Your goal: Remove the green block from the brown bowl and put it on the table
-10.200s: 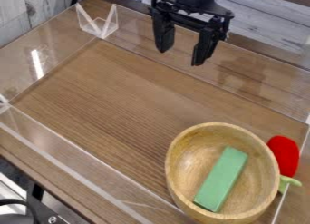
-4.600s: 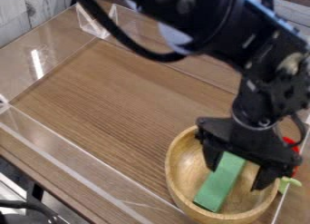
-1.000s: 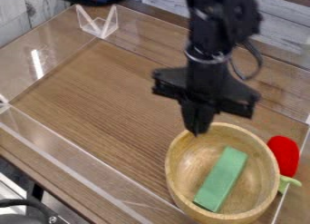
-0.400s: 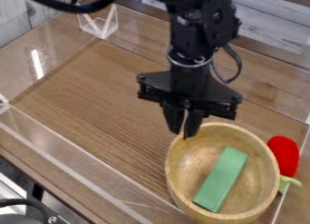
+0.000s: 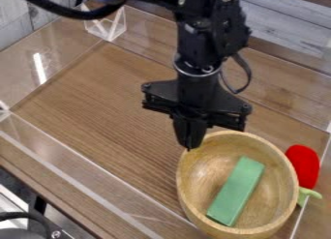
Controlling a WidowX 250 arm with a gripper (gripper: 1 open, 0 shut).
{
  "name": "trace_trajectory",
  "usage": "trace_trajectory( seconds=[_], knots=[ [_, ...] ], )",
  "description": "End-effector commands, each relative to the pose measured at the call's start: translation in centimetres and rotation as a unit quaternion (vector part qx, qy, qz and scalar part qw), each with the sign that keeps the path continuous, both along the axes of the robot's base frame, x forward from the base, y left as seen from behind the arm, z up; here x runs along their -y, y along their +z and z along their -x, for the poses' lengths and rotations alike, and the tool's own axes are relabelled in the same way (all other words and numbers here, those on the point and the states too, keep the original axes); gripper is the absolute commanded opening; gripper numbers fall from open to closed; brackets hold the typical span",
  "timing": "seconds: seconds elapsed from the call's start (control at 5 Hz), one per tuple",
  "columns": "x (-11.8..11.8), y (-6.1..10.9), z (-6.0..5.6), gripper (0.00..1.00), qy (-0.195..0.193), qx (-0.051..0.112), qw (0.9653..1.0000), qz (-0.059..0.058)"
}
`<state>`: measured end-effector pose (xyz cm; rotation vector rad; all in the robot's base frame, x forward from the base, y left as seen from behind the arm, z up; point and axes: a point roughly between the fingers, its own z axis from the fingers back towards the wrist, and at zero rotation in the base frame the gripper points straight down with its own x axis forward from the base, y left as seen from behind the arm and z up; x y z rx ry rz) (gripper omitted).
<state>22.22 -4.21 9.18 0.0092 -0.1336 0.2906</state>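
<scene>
- The flat, light-green rectangular block (image 5: 237, 190) lies slantwise on the floor of the large round light-brown wooden bowl (image 5: 196, 162), just where it lay a second ago; it has not been lifted or shifted.
- The bowl sits at the near right of the medium-brown wood-grain surface (image 5: 104, 98), in the same spot as before.
- What has changed is the black claw (image 5: 193, 140): a moment ago it hung a little further right, over the bowl's back rim, and now it has edged left, so its tip is at the rim's far-left outer edge, beside the bowl and not over the block.
- Its fingers are pressed together into one narrow point and hold nothing.
- For the task this reads as no progress yet: the block is still to be taken out, and the claw would need to spread and come back over the bowl's middle before any grasp.
- A small red rounded object (image 5: 304, 165) rests just outside the bowl's right rim, untouched.
</scene>
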Motion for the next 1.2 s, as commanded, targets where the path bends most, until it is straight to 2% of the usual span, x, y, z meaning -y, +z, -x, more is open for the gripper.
trace_trajectory(
  seconds=[0.0,1.0],
  knots=[
    [-0.2,0.3,-0.2,0.00,0.003,0.010,0.9999,-0.003],
    [-0.3,-1.0,0.4,0.00,0.007,-0.013,0.9997,-0.018]
  ],
)
